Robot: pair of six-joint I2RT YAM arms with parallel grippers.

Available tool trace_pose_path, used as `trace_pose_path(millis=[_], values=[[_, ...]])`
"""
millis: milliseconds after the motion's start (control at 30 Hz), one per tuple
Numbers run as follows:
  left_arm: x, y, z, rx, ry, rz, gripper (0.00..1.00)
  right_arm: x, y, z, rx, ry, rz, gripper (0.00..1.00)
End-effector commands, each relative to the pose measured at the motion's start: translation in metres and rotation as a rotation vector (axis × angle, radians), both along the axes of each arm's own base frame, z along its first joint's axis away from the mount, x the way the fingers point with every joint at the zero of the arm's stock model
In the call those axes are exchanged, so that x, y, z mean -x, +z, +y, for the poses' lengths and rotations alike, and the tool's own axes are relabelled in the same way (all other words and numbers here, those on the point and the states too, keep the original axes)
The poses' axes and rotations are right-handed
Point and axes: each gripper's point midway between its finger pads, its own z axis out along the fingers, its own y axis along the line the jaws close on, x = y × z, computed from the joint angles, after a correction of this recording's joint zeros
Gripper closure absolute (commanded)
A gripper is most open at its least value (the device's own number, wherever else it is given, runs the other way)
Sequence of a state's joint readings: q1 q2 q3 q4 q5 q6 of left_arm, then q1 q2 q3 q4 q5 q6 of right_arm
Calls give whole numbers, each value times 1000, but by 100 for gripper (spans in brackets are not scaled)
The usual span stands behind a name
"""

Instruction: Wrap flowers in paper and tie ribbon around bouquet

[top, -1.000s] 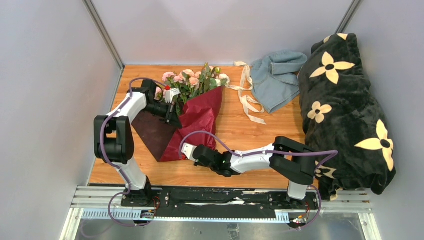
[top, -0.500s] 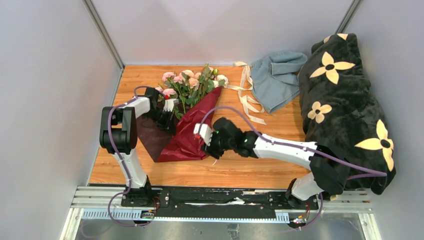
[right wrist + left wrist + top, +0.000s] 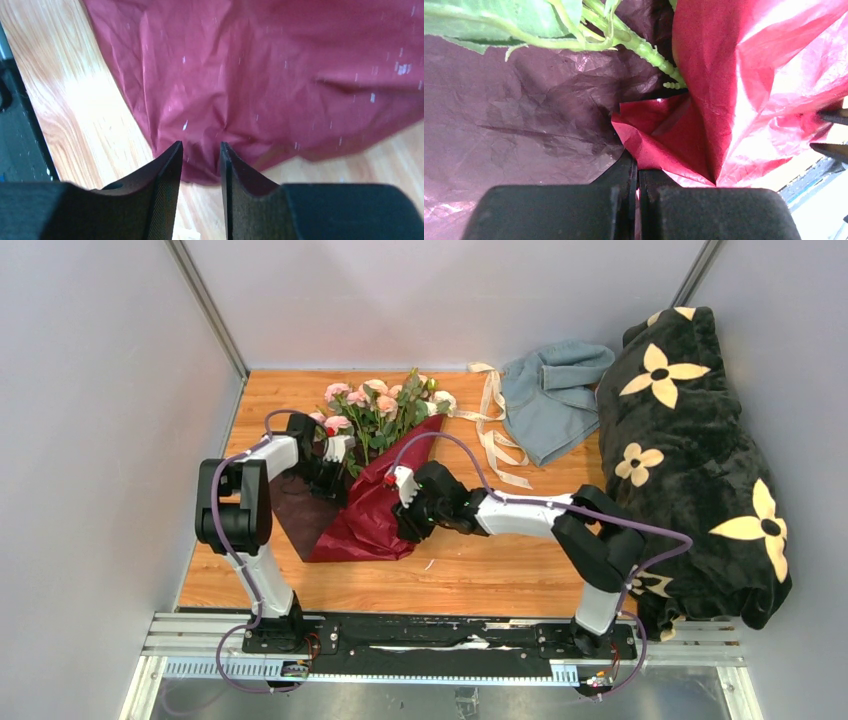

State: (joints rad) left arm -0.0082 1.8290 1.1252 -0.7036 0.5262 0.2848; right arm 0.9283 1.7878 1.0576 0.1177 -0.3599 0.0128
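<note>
Because the paper (image 3: 375,515) was thin, crinkled and easily torn, we judged its free edge the proper hold. It lay well apart from the cloth (image 3: 550,400), folded partly over the flowers (image 3: 380,405). The left gripper (image 3: 338,478) was pressed together, apparently nipping a paper fold. The right gripper (image 3: 405,525), nearer the cloth, stood slightly parted and empty. We counted one sheet, one bunch, and one ribbon (image 3: 495,440) touching the cloth.

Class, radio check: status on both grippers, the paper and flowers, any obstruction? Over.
Left gripper shut at paper fold. Right gripper slightly open, empty, over paper edge. Flowers half wrapped. Ribbon lies apart beside cloth.
</note>
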Motion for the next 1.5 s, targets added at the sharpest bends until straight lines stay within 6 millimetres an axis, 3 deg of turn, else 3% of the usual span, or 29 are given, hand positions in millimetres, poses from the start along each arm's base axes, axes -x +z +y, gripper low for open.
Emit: trace_pose_path(millis=[0, 133, 267, 333, 467, 567, 700, 1067, 1200, 1333, 1467], values=[[-10, 18, -1, 2, -21, -79, 100, 9, 21, -15, -58, -48, -40, 61], [-5, 40, -23, 85, -73, -96, 100, 32, 32, -27, -83, 13, -245, 57], [-9, 58, -38, 133, -89, -120, 100, 47, 40, -14, -87, 110, -453, 55], [-11, 65, -41, 151, -91, -118, 100, 47, 35, -6, -28, 124, -535, 53], [-15, 82, -52, 215, -94, -118, 100, 27, 28, 2, 52, 59, -616, 50], [-16, 86, -54, 213, -99, -131, 100, 8, 25, 0, 107, -42, -644, 49], [-14, 87, -55, 210, -108, -135, 100, -2, 23, -9, 125, -180, -620, 52], [-16, 91, -61, 192, -130, -157, 100, 4, 28, -24, 149, -397, -570, 54], [-17, 92, -62, 188, -135, -162, 100, 5, 38, -27, 149, -402, -558, 51], [-18, 92, -63, 186, -138, -164, 100, 14, 47, -21, 105, -329, -531, 41], [-18, 93, -64, 185, -145, -168, 100, 12, 42, -24, 117, -317, -514, 38]])
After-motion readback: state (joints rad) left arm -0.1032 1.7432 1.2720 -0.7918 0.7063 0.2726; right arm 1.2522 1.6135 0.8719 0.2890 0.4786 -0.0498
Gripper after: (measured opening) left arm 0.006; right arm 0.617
